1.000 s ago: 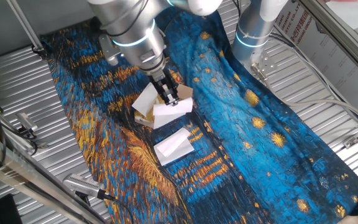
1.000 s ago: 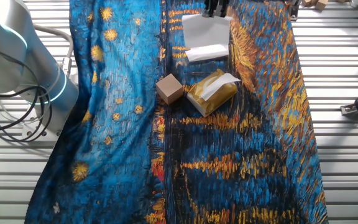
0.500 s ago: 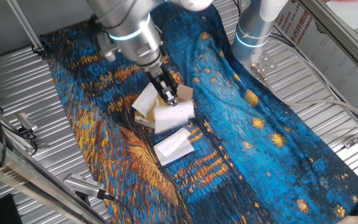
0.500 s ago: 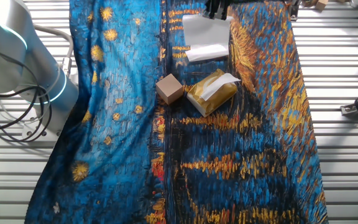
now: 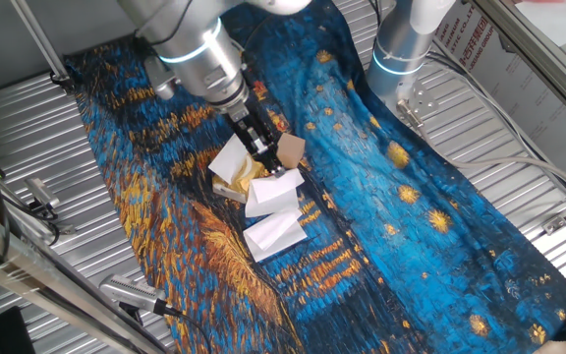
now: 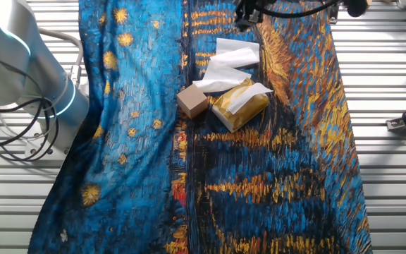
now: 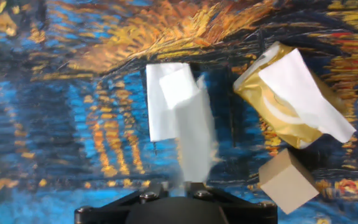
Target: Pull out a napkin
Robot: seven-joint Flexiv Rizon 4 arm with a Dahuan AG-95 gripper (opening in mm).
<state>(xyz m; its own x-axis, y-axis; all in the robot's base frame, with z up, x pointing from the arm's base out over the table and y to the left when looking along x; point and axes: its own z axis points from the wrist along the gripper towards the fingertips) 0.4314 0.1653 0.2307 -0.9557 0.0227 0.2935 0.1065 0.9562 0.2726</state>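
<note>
The napkin (image 5: 271,195), a soft white creased tissue, lies loose on the cloth between the yellow-gold tissue packet (image 5: 232,179) and the flat-folded white sheet (image 5: 275,234). My gripper (image 5: 267,164) hangs high above it with the jaws apart and nothing in them. In the hand view the napkin (image 7: 195,140) is a blurred white strip running from my gripper (image 7: 185,186) over the folded sheet (image 7: 160,102). In the other fixed view the napkin (image 6: 217,73) lies apart from my gripper (image 6: 247,14). Another tissue sticks out of the packet (image 7: 284,109).
A small brown cardboard cube (image 5: 291,149) stands right beside the packet; it also shows in the hand view (image 7: 288,180). The blue-and-gold painted cloth (image 5: 411,197) covers the table. A second arm's base (image 5: 401,49) stands at the back right.
The napkin has left my jaws and dropped onto the cloth beside the packet. My gripper has stayed high above it.
</note>
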